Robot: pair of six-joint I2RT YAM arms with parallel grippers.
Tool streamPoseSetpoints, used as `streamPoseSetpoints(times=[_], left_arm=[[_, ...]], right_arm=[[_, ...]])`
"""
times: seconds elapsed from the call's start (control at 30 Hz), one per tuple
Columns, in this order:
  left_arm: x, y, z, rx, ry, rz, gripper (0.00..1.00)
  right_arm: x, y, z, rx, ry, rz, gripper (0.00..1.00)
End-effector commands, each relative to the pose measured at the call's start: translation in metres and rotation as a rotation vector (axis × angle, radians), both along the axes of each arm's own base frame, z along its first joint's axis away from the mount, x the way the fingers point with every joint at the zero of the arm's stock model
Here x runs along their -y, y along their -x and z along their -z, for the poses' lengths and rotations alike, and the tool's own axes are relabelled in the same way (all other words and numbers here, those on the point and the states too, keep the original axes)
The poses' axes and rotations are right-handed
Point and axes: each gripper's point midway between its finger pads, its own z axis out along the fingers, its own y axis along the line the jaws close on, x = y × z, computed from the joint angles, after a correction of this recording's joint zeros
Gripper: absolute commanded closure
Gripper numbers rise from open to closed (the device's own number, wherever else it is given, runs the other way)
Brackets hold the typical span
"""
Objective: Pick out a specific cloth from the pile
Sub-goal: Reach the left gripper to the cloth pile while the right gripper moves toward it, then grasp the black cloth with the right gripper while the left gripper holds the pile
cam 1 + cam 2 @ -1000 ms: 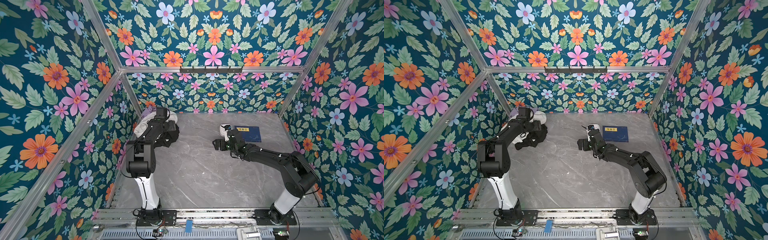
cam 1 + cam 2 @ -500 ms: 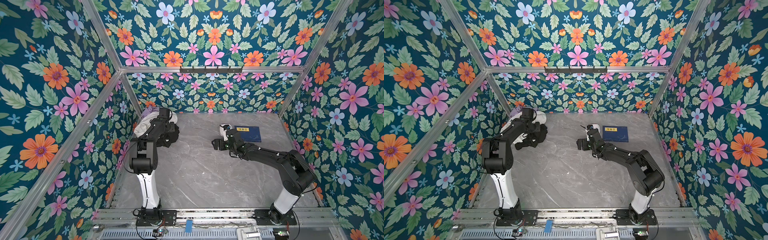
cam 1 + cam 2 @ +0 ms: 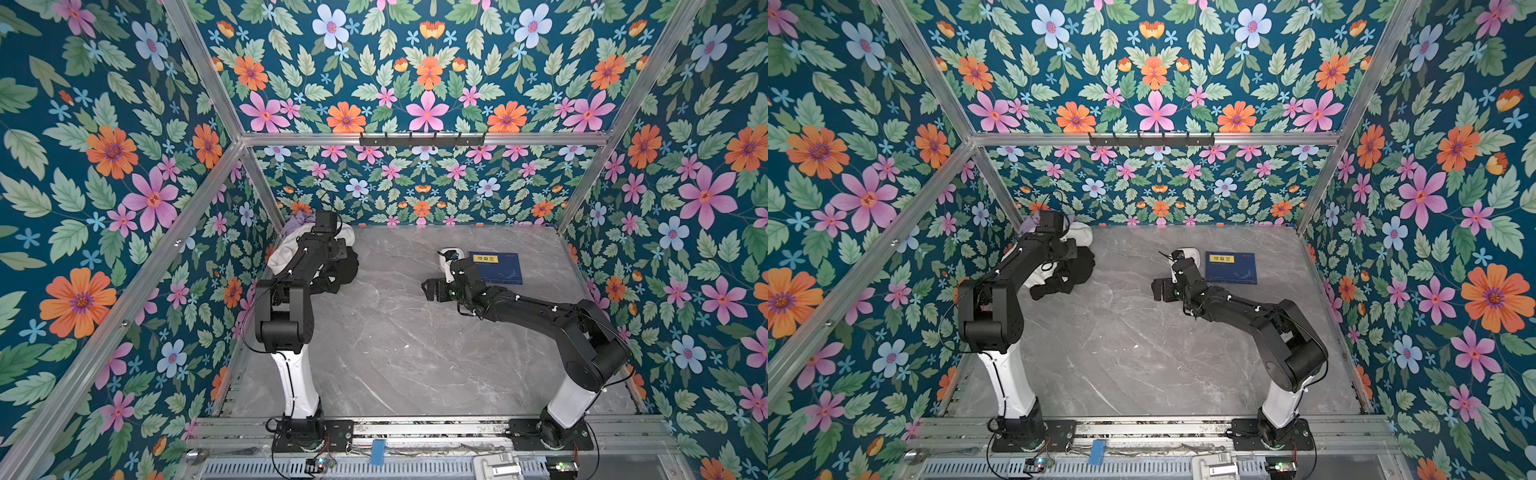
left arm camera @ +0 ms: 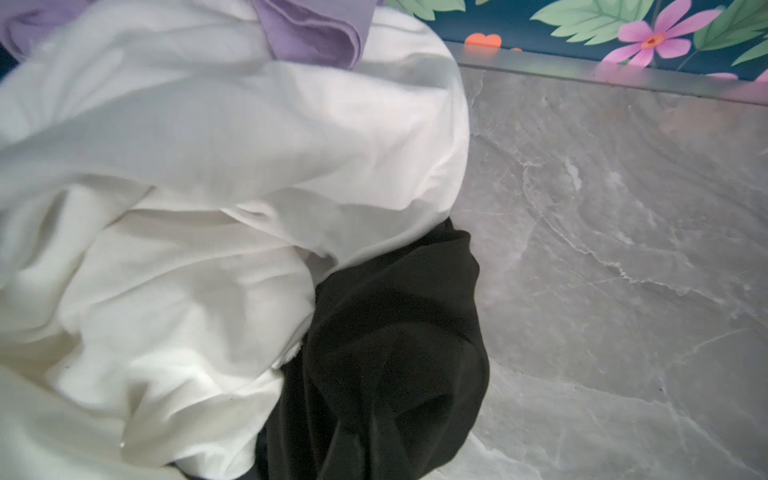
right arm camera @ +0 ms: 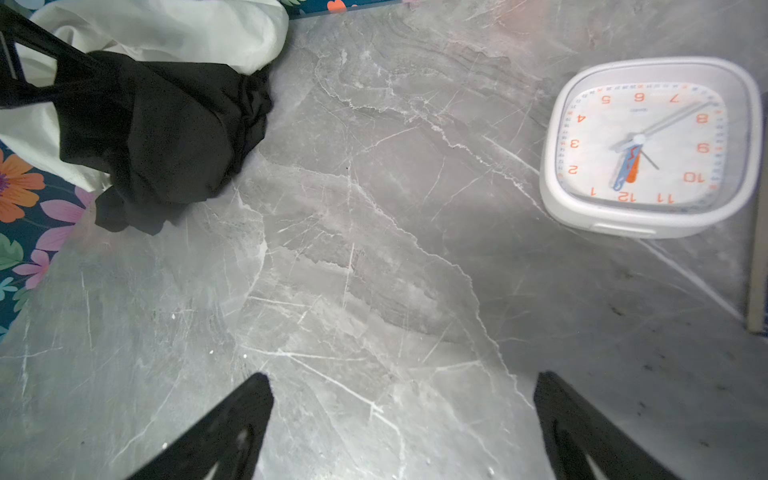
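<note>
**A:** Since u asked where it is: plain black soft cloth (image 4: 395, 353) lies crumpled on the table. It's touching the big white crumpled cloth (image 4: 208, 166), w/ one edge tucked under the white hem, on the side facing open table.

**B:** Tool on it?

**A:** Yep, left gripper (image 3: 1069, 254) is clenched on the black fabric. Its fingers are buried in the folds in wrist view, so can't tell the exact pinch spot.

**B:** Rest of the pile (image 3: 299, 249)?

**A:** Small lavender folded cloth (image 4: 316, 33) sits atop the white one, wall side.

**B:** Other arm?

**A:** The right gripper (image 5: 403, 378) is spread wide w/ nothing in it. It hangs above bare grey marble tabletop (image 3: 395, 353), well apart from the white cloth. White rounded-square clock (image 5: 652, 145) & flat dark-blue book (image 3: 496, 268) lie farther from it.
</note>
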Motion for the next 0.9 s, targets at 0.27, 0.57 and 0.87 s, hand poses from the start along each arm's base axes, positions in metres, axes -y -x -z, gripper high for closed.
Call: streamPoseSetpoints(times=[0.27, 0.57, 0.87], left_arm=[[0.004, -0.002, -0.051, 0.08, 0.05, -0.011, 1.0], [0.013, -0.002, -0.084, 0.14, 0.108, 0.004, 1.0], [0.017, 0.004, -0.1, 0.162, 0.138, 0.015, 1.0]], right_arm=[[-0.021, 0.001, -0.016, 0.1, 0.02, -0.067, 0.01], [-0.073, -0.011, -0.043, 0.158, -0.11, -0.237, 0.12], [-0.145, -0.034, -0.052, 0.234, -0.31, -0.417, 0.17]])
